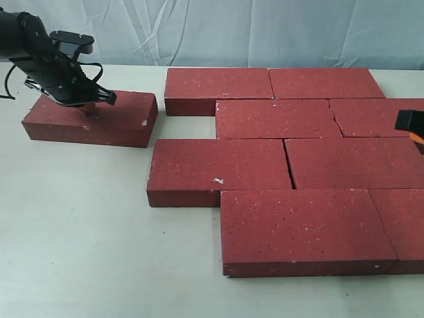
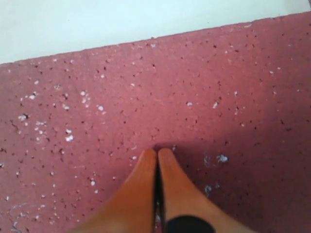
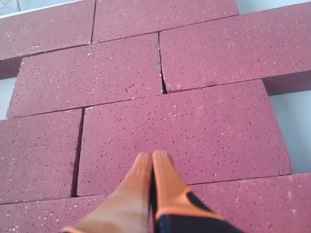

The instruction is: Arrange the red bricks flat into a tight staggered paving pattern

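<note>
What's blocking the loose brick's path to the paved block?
Nothing visible. Only bare table lies between the loose brick and the paved bricks. The left tool is shut, tips on the brick's top.

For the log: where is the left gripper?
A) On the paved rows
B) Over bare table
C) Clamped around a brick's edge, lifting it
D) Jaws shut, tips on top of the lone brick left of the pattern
D: the left gripper has its jaws shut, tips down on the top face of the lone brick, apart from the paved bricks.
</note>
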